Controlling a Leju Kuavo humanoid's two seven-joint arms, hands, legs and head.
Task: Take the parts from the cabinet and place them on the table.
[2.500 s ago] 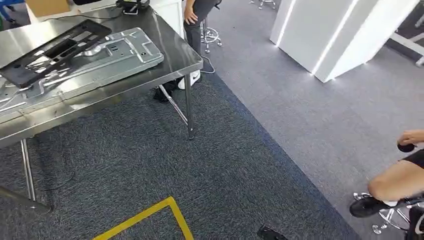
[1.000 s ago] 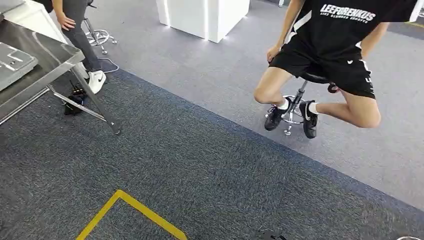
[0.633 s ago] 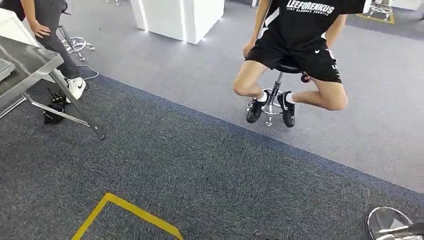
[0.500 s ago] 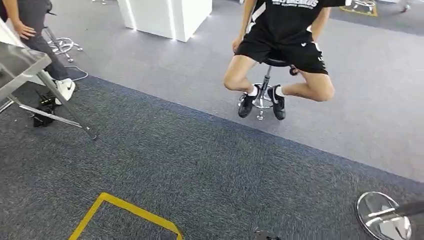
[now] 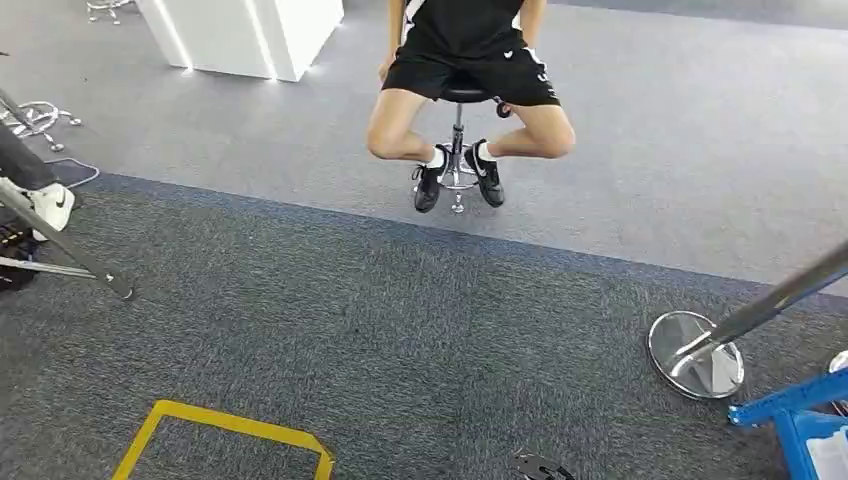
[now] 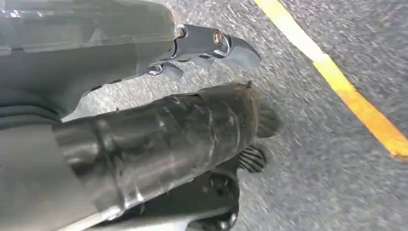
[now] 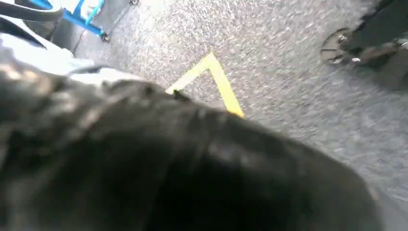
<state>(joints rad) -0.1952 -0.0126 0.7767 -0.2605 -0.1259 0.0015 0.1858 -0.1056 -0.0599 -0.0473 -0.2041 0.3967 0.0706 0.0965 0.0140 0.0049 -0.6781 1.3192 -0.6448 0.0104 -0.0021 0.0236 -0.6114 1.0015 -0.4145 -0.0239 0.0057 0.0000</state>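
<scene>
I read this as the walk toward the cabinet, so doing it well is a matter of footing and clearance, not grasping. The carpet floor (image 5: 420, 330) is the biggest thing ahead: a dark band near me and a paler band far off. On the pale band, far and centre, a person (image 5: 465, 60) sits on a stool (image 5: 458, 150), well apart from my path. I would hold that margin. A white block (image 5: 240, 35) stands far left.

On the right is a chrome stand (image 5: 695, 355) with a round base and a slanting pole. Just near of it is a blue frame (image 5: 800, 410) at the picture's edge. I judge the frame may belong to the cabinet, but I cannot tell, and I cannot tell from here where the parts lie. I would steer right slowly and pass near of the stand's base so neither foot clips it.

The counter leg (image 5: 70, 250) is at the far left edge, so the drop-off point is on that side. The yellow tape (image 5: 225, 425) marks a corner near left, which makes a handy reference for squaring up.

My left hand (image 6: 159, 134) hangs over the carpet with its fingers (image 6: 226, 115) straight and nothing in them. My right hand (image 7: 168, 168) is a dark blur, and I cannot tell how its fingers lie. I would hold both arms in close while walking.
</scene>
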